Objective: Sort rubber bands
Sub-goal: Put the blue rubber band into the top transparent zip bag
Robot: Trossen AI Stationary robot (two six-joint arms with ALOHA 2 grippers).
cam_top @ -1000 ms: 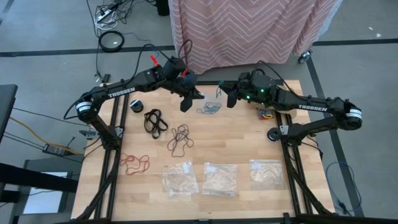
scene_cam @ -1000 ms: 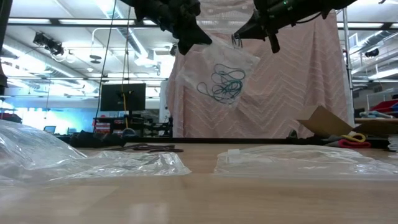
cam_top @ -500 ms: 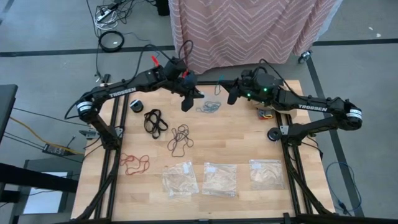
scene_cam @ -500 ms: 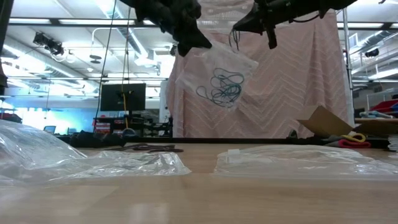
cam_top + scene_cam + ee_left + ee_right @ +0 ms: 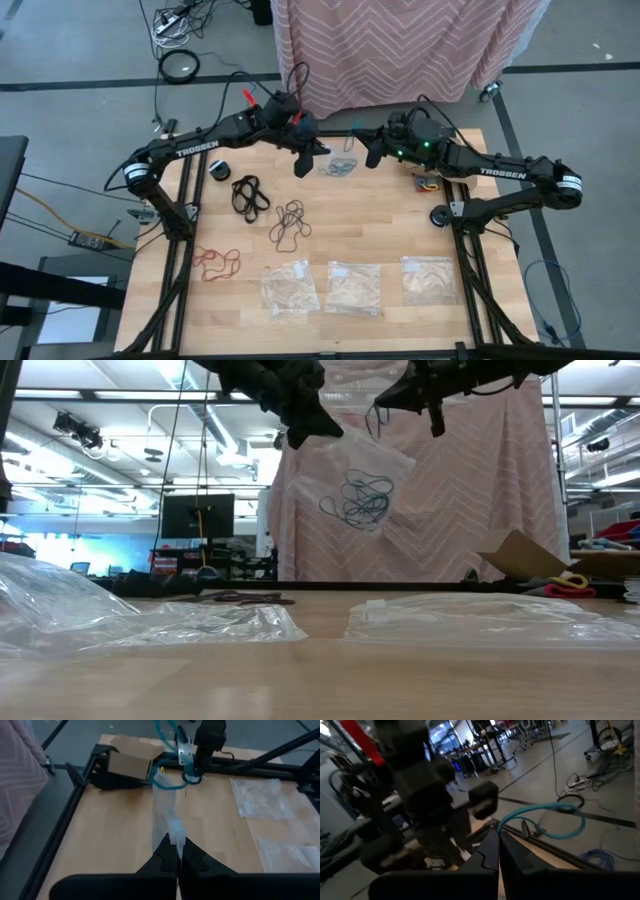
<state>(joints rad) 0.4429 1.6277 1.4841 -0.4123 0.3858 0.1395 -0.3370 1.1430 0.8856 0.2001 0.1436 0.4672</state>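
Holding a clear bag up over the back of the worktop, my left claw is pinched tight on one top corner of it, and the bag hangs down and toward my right arm with a tangle of teal rubber bands already sagging in its belly. My right claw sits just across from it a little higher, fingers pressed together on one teal band that loops out in front of them. That band has to travel sideways toward my left claw and down into the bag's mouth, which I judge lies between the two claws; the right arm is the nearer one to do it.

Below, on the bare wood, the black bands, the dark brown bands and the red bands lie in separate heaps, well apart, with three flat bags in a row near the front edge. Beyond the back edge hangs a pink patterned cloth.
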